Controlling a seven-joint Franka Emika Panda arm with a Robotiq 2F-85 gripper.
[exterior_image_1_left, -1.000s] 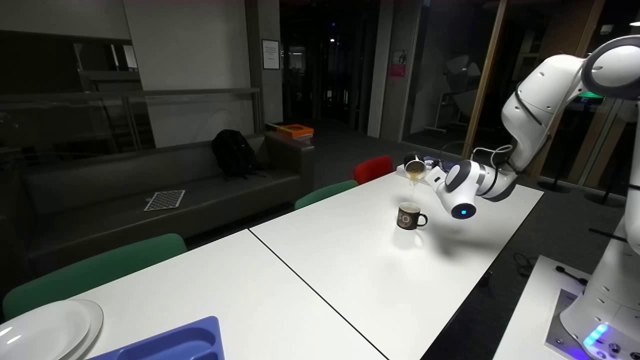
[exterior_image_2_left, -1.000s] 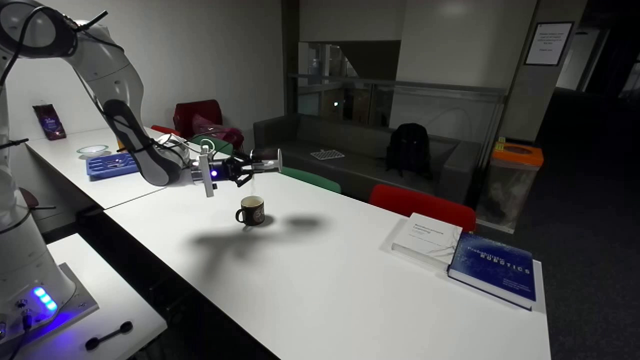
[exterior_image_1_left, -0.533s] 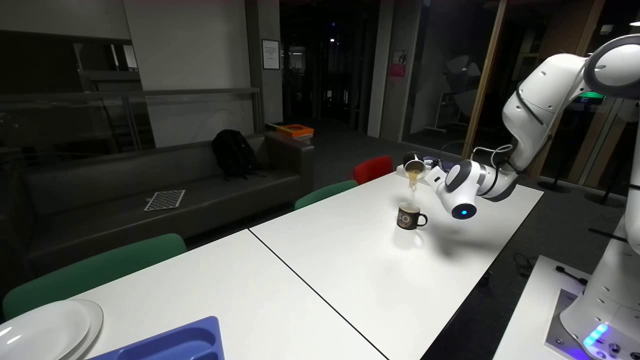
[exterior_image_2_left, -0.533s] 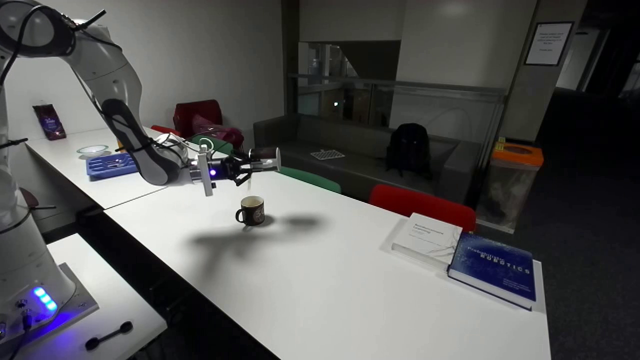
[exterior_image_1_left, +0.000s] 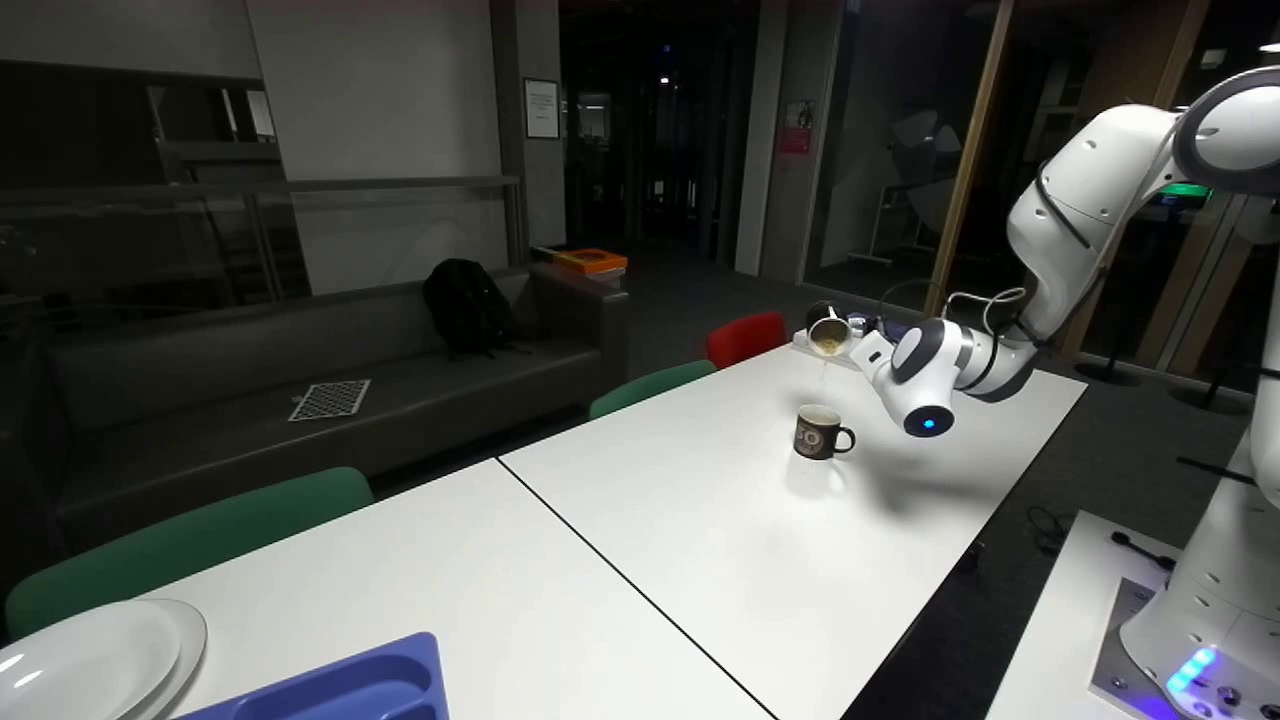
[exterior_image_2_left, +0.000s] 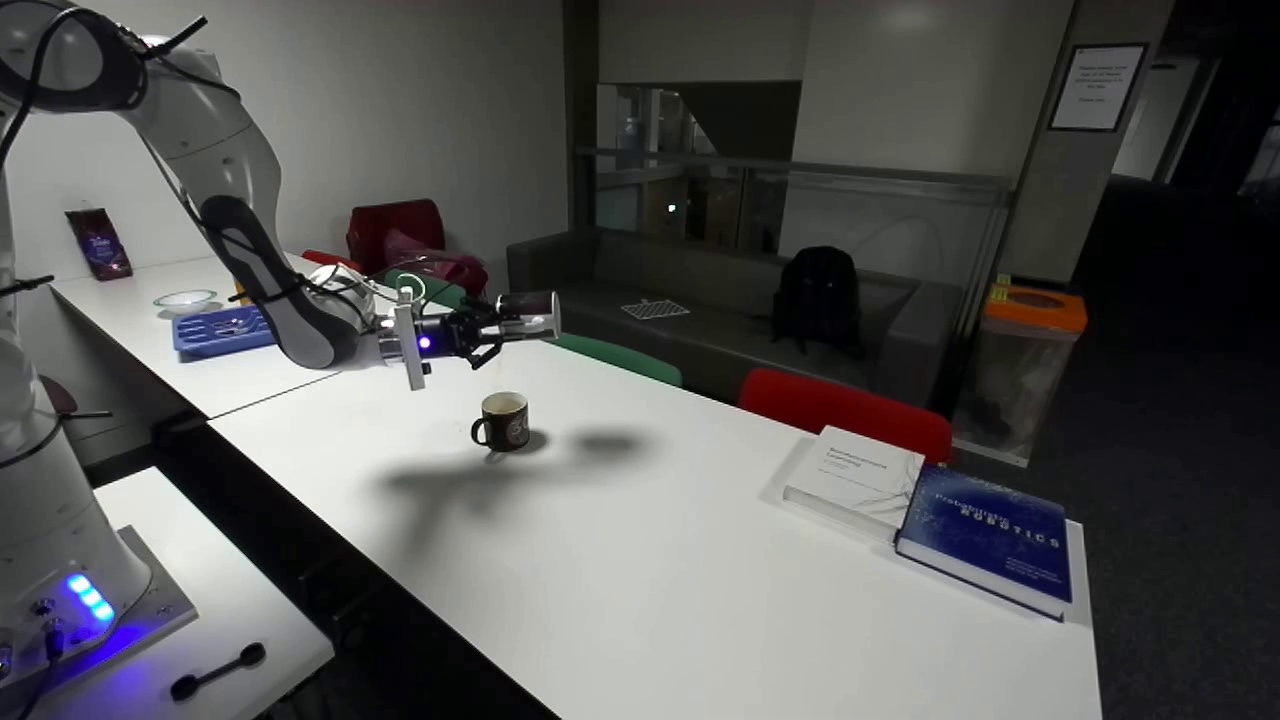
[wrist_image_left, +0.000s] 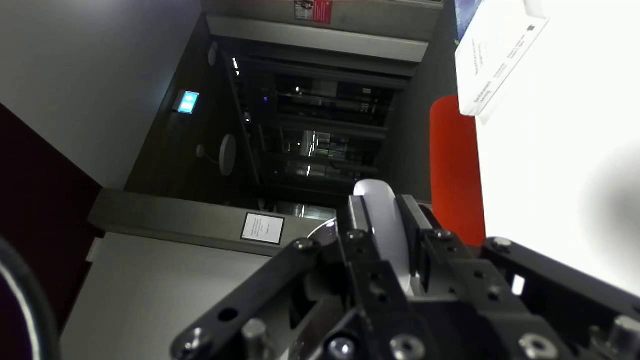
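Note:
My gripper (wrist_image_left: 383, 201) is shut on the pale handle (wrist_image_left: 391, 234) of a tilted vessel (exterior_image_1_left: 829, 338), with one finger on each side of the handle. The vessel looks dark and shiny in an exterior view (exterior_image_2_left: 530, 312), and its brownish contents show at its mouth. A thin, faint trickle hangs below its mouth. A dark mug (exterior_image_1_left: 815, 437) with a pale inside stands upright on the white table, below the vessel and apart from it; it also shows in an exterior view (exterior_image_2_left: 507, 424). What is inside the mug cannot be made out.
A white book (exterior_image_2_left: 856, 478) and a blue book (exterior_image_2_left: 985, 535) lie at the table's far end. A blue tray (exterior_image_1_left: 340, 685) and white plates (exterior_image_1_left: 95, 655) stand at the opposite end. Red (exterior_image_2_left: 845, 410) and green (exterior_image_1_left: 200, 530) chairs line the table's edge.
The brownish stream from the vessel thickened half a second ago and is now only a faint trickle. The arm and vessel have shifted very slightly. The mug has not moved.

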